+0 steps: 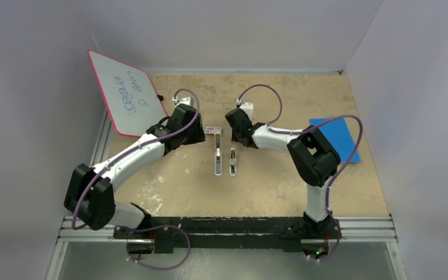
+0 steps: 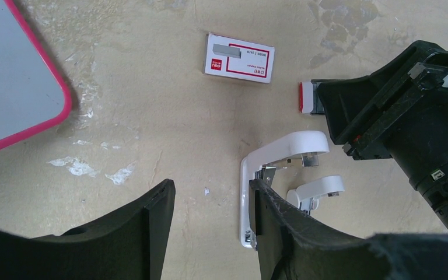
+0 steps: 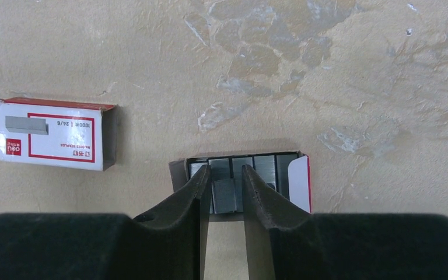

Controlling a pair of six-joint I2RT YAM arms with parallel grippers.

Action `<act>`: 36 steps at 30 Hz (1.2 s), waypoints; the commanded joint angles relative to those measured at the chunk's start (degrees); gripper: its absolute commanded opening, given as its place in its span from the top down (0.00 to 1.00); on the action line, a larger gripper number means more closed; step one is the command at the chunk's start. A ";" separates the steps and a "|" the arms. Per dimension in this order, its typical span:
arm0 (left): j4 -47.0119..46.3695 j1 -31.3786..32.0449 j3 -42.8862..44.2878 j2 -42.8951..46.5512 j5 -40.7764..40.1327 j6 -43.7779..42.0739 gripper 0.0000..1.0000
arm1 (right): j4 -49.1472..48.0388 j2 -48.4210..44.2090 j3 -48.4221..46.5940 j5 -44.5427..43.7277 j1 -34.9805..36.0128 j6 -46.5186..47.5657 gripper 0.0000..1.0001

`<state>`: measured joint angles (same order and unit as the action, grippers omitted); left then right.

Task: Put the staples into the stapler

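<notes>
The staples (image 3: 224, 195), a short dark grey ribbed block, lie askew on top of several longer strips in an open cardboard tray (image 3: 299, 179). My right gripper (image 3: 226, 170) straddles that block with its jaws narrowly apart; a slim gap shows on the block's right side. Two separate white staplers lie mid-table, the short one (image 1: 232, 162) beside the long one. My left gripper (image 2: 210, 188) is open and holds nothing. Its right finger (image 2: 262, 213) hangs clear of the long white stapler (image 2: 245, 192).
The red-and-white staple box sleeve (image 3: 55, 134) lies left of the tray, just beyond the long stapler (image 1: 213, 130). A pink-edged whiteboard (image 1: 125, 93) leans at the back left. A blue sheet (image 1: 338, 137) lies at the right. The right arm's wrist (image 2: 396, 111) hangs close to my left gripper.
</notes>
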<state>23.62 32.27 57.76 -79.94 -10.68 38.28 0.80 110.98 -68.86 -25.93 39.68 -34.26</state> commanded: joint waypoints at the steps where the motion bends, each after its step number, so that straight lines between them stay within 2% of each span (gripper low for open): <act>1: -0.79 -0.31 2.31 -0.08 0.46 -0.75 0.51 | 1.12 -0.85 0.39 -0.87 -0.13 0.40 0.73; 6: -0.56 -0.33 2.35 -0.08 0.46 -0.57 0.51 | 0.45 -1.07 0.80 -0.50 0.28 0.89 0.75; 14: -0.45 -0.37 2.19 0.05 0.48 -0.40 0.51 | 1.02 -0.39 0.83 0.82 0.50 0.96 0.70; 23: -0.45 -0.31 1.92 0.05 0.57 -0.23 0.51 | 2.05 0.44 0.52 1.83 1.60 1.44 0.74; 36: -0.36 -0.34 1.74 0.40 0.39 -0.18 0.52 | 1.93 -2.56 0.13 -4.16 1.92 -1.04 0.86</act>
<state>23.73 32.27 57.76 -79.94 -10.61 38.30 1.10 110.98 -68.55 -27.44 41.25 -34.13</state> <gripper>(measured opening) 0.486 0.160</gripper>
